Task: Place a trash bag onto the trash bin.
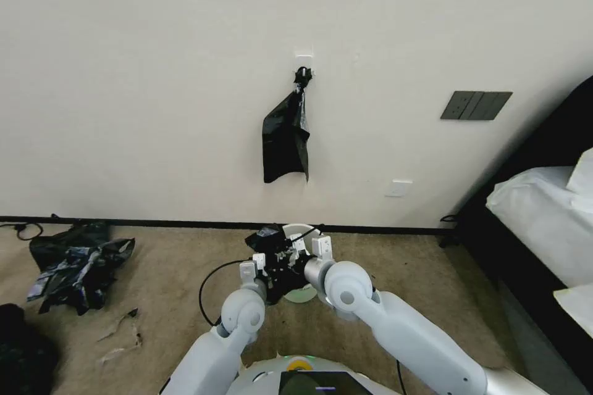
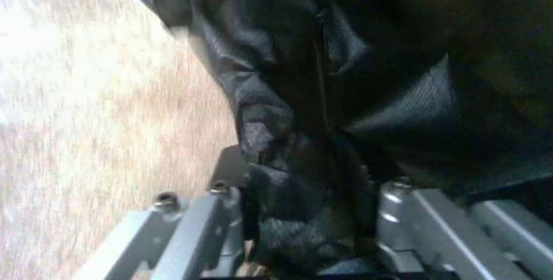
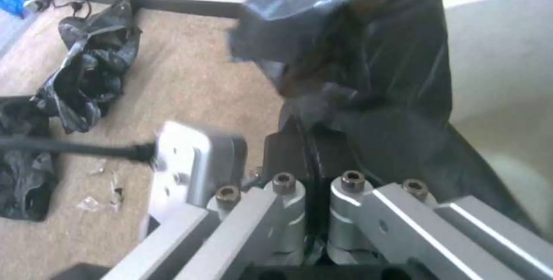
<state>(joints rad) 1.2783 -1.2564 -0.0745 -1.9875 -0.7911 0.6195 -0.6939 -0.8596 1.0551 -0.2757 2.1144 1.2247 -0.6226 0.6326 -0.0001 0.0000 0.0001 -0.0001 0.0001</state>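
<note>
- Where the carpet meets the far wall, the trash bag [image 1: 270, 239] is seen bunched over the near-left part of the trash bin [image 1: 307, 231], its wrinkled black film draped against the bin's cream-white rim and outer wall [image 3: 507, 77].
- Most of the bin's mouth is left uncovered on the right side, as is shown in the right wrist view.
- A fold of the trash bag [image 2: 300, 150] is lying between the left gripper's metal fingers [image 2: 403, 211], which are still apart and closing on the plastic.
- Another fold of the bag [image 3: 345, 77] is clamped by the right gripper [image 3: 314, 193]; its fingers [image 3: 351, 202] are drawn almost together with black film caught between them.
- Both grippers are held close together just near of the bin, the left gripper [image 1: 262, 265] on the left and the right gripper [image 1: 309, 256] on the right.
- A black cable [image 1: 207, 287] is looped through the air beside the left arm.
- A second black bag [image 1: 285, 136] is hung from a hook [image 1: 303, 73] on the wall above the bin.
- A crumpled black plastic pile [image 1: 77, 265] with blue-grey patches is lain on the carpet far to the left, well apart from the bin.
- A dark switch plate [image 1: 475, 105] is fixed on the wall to the right, and a bed with white bedding [image 1: 543, 216] is stood at the right edge.
</note>
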